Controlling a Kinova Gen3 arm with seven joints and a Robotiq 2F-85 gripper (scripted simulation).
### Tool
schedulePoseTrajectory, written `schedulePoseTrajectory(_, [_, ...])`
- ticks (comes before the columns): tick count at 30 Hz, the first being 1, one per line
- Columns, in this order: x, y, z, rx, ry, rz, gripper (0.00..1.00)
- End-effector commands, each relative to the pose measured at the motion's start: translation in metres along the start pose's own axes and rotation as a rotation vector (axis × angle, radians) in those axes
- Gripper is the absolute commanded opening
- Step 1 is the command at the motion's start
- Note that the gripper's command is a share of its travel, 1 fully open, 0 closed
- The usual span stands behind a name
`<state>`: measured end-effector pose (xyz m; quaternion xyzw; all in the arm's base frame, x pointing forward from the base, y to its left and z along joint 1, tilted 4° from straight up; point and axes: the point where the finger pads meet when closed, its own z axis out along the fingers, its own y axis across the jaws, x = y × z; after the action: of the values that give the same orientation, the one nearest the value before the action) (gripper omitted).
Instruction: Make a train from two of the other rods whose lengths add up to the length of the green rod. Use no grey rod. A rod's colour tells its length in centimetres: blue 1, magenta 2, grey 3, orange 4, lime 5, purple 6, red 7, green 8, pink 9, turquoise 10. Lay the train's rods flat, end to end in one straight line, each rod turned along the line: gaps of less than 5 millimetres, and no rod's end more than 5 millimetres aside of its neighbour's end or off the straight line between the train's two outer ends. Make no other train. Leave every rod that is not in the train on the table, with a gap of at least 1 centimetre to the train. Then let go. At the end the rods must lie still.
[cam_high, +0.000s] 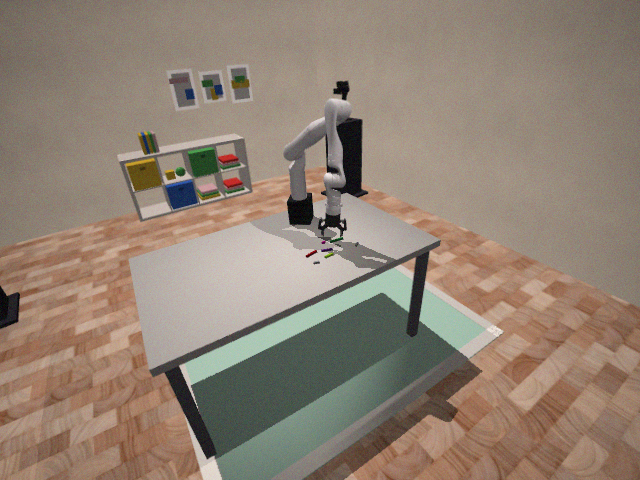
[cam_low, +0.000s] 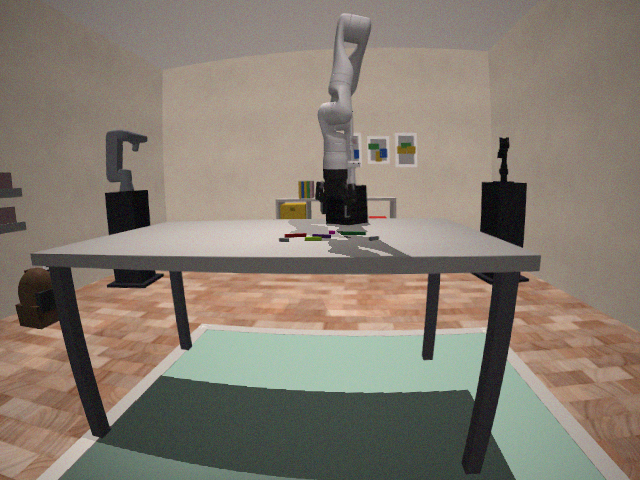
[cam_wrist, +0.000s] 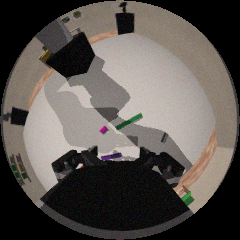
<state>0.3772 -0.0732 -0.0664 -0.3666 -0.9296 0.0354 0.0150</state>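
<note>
My gripper (cam_high: 332, 225) hangs open and empty just above the table, over the group of rods. The green rod (cam_high: 336, 239) lies just in front of it and also shows in the wrist view (cam_wrist: 129, 121). A short magenta rod (cam_wrist: 103, 130) lies beside the green one. The purple rod (cam_wrist: 111, 156) lies flat between my open fingers in the wrist view; it also shows in the top view (cam_high: 326, 250). A red rod (cam_high: 311, 253) and a lime rod (cam_high: 328, 254) lie nearer the table's front. Two small grey rods (cam_high: 316, 262) (cam_high: 356, 243) lie at the edges of the group.
The arm's black base (cam_high: 300, 208) stands on the table behind the rods. The table's right edge (cam_high: 413, 258) is some way from the rods. A shelf (cam_high: 186, 174) and a black pedestal (cam_high: 350, 155) stand off the table.
</note>
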Motion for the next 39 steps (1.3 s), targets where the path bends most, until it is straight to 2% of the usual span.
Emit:
schedulePoseTrajectory(1, [-0.003, -0.005, 0.000, -0.004, 0.003, -0.090, 1.00])
schedulePoseTrajectory(3, [-0.003, -0.005, 0.000, -0.004, 0.003, -0.090, 1.00])
schedulePoseTrajectory(18, [-0.010, -0.015, 0.000, 0.004, 0.003, -0.921, 1.00])
schedulePoseTrajectory(20, [-0.010, -0.015, 0.000, 0.004, 0.003, -0.921, 1.00])
schedulePoseTrajectory(33, [-0.023, -0.013, -0.003, 0.004, -0.037, -1.575, 1.00])
schedulePoseTrajectory(39, [-0.027, -0.011, -0.004, 0.007, -0.053, -1.738, 1.00])
